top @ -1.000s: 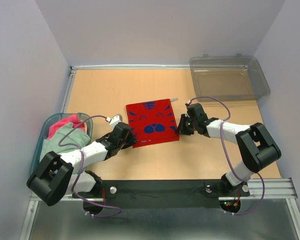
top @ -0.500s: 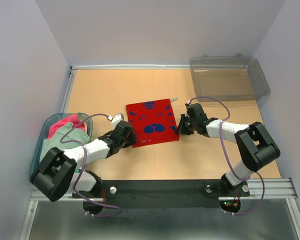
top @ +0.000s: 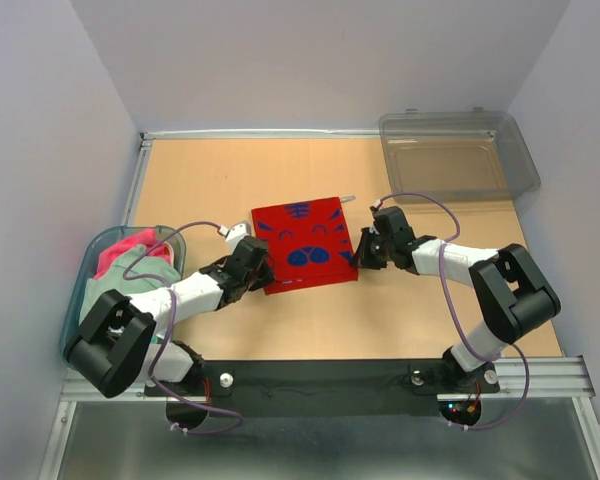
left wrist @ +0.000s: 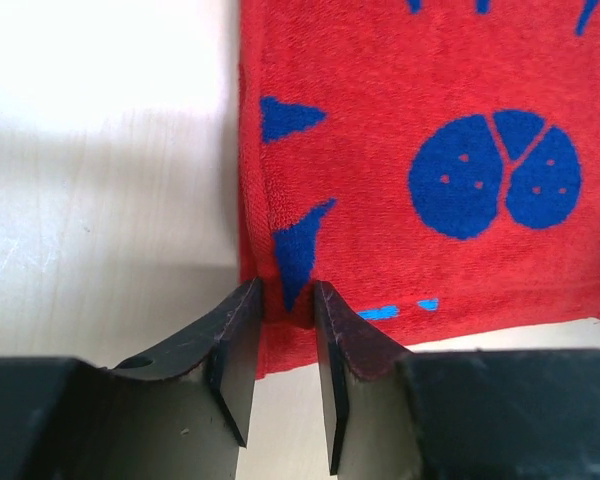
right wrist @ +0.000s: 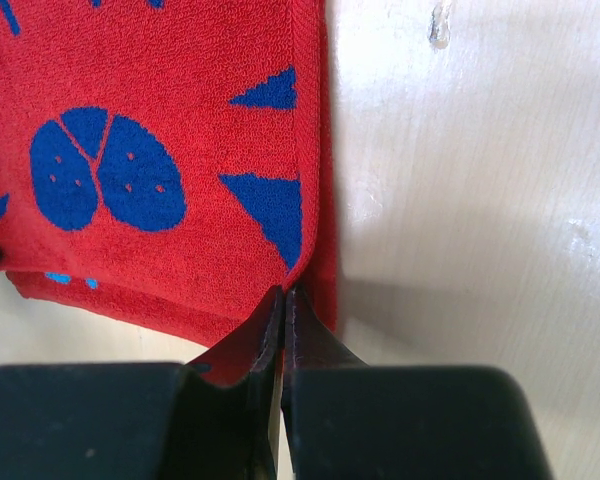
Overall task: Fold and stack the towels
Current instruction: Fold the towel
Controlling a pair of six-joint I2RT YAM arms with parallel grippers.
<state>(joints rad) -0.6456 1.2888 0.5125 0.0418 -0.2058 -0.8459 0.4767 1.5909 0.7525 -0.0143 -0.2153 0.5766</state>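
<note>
On the wooden table [top: 200, 180] the red towel [top: 303, 243] lies flat between both arms. The right gripper [right wrist: 283, 295] pinches its near right corner. The left gripper [left wrist: 288, 300] straddles the near left corner, and I cannot tell whether it has clamped.

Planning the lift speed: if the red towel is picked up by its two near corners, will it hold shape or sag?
Probably floppy: the red towel is thin terry, doubled over with a soft rolled edge. Likely light, and its looped pile should resist slipping where the right end effector pinches its corner.
</note>
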